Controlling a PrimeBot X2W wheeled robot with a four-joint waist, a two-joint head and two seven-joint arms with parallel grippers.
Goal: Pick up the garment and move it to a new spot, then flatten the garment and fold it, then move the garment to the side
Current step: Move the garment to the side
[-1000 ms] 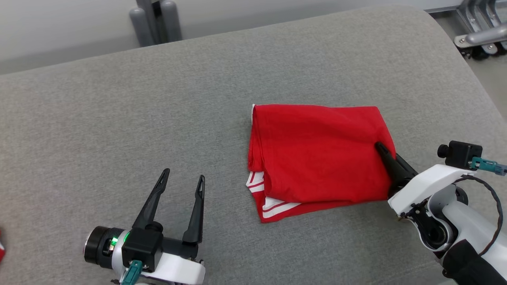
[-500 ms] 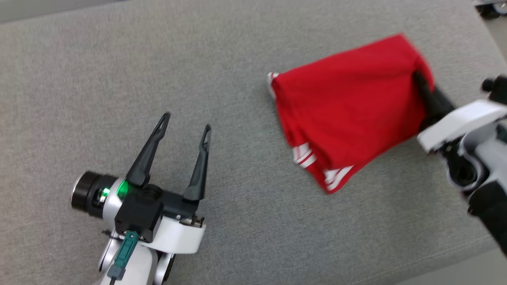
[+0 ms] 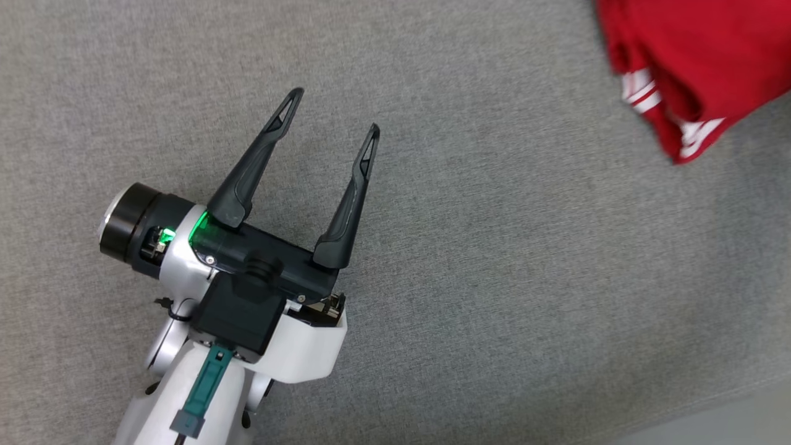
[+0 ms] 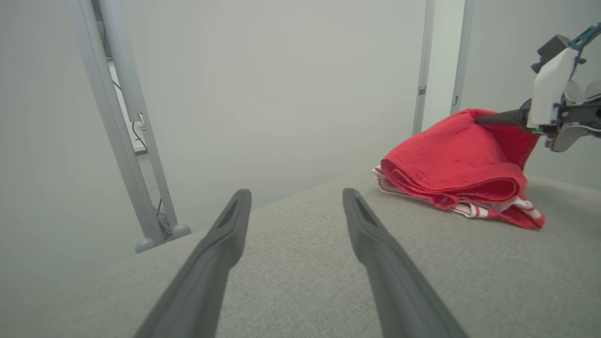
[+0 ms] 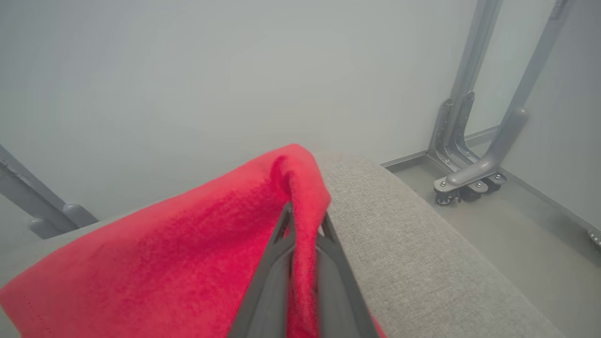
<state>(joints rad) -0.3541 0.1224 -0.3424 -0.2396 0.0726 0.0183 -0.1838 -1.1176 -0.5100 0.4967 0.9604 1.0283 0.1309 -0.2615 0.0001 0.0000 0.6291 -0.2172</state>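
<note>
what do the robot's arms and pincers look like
The left pincer has two long tapered dark grey fingers with slotted tips, a black body lit green, a white shell, a teal connector. The right pincer looks alike: dark fingers, white shell, teal connector.

I note my left claw (image 3: 334,110) hovering above the padded surface (image 3: 494,296). The garment (image 3: 692,55) lies on that surface, ahead and well right of it, one edge lifted in my right claw (image 5: 305,217). An upright post (image 4: 123,117) stands ahead-left, beyond the surface
</note>
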